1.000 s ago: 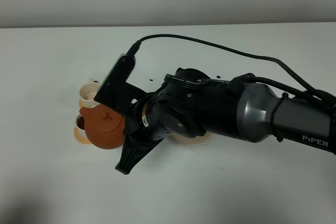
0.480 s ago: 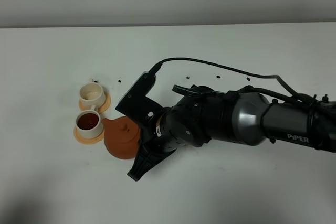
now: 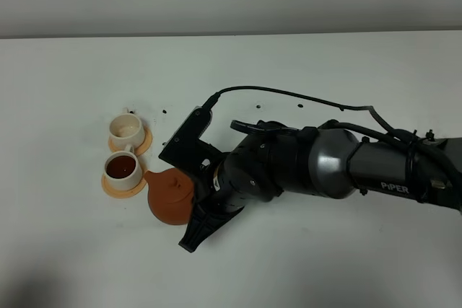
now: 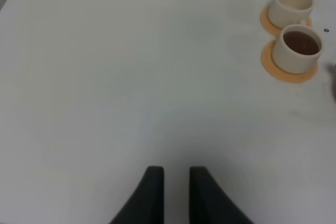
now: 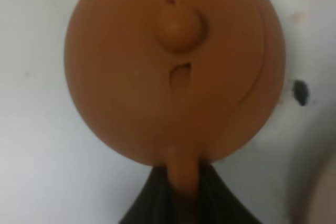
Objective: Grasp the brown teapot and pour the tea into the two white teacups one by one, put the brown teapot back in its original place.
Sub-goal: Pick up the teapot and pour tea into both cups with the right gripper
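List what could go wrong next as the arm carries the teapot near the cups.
The brown teapot has its spout close beside the full teacup; a sideways swing could knock it and spill tea.
The right gripper pinches only the thin handle, so the pot may swivel or slip.
The empty-looking teacup stands just beyond the full one; pouring there risks clipping it.

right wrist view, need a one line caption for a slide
Right tool grips the brown teapot by its handle, lid toward the camera.
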`<action>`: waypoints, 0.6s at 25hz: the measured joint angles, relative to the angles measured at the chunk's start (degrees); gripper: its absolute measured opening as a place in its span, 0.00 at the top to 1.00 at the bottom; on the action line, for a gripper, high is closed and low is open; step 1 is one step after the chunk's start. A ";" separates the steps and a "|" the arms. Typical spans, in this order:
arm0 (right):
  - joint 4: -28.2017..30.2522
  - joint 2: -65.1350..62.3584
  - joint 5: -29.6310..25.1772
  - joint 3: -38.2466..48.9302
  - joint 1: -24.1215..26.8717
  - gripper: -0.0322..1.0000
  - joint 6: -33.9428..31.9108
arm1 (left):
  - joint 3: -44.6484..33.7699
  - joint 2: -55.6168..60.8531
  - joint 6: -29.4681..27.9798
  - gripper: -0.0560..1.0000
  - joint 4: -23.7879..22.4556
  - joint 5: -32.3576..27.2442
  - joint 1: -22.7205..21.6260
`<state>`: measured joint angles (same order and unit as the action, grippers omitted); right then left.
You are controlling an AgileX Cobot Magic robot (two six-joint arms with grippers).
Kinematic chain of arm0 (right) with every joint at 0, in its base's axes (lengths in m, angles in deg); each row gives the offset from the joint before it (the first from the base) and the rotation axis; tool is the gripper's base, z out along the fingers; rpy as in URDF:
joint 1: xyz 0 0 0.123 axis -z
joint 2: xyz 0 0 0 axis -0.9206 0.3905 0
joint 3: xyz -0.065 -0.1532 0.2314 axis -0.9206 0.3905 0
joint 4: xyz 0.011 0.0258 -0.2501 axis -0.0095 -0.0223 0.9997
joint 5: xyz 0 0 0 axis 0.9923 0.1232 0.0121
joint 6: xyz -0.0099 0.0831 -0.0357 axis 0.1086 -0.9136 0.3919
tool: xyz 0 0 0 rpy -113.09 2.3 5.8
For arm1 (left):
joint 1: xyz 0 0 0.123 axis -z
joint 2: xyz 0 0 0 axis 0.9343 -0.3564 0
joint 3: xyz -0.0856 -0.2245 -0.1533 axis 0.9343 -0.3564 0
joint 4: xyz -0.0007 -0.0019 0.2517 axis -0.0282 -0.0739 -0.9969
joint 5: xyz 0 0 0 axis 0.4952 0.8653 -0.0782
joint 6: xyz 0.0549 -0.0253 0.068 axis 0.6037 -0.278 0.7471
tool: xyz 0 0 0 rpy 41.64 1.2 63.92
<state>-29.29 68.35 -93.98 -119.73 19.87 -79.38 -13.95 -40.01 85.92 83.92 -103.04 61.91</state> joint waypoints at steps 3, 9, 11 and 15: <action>4.21 -0.18 -5.33 -5.00 1.17 0.89 0.02 | 0.00 0.00 0.00 0.84 0.00 0.00 0.00; 15.98 -0.11 -9.25 -13.71 4.37 0.89 0.07 | 0.00 0.00 0.00 0.84 0.00 0.00 0.00; 19.08 0.52 -9.45 -15.54 4.75 0.89 0.07 | 0.00 0.00 0.00 0.84 0.00 0.00 0.00; 22.76 2.72 -9.34 -17.92 4.75 0.89 0.14 | 0.00 0.00 0.00 0.84 0.00 0.00 0.00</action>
<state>-6.53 71.08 -103.32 -137.65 24.62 -79.24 -13.95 -40.01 85.92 83.92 -103.04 61.91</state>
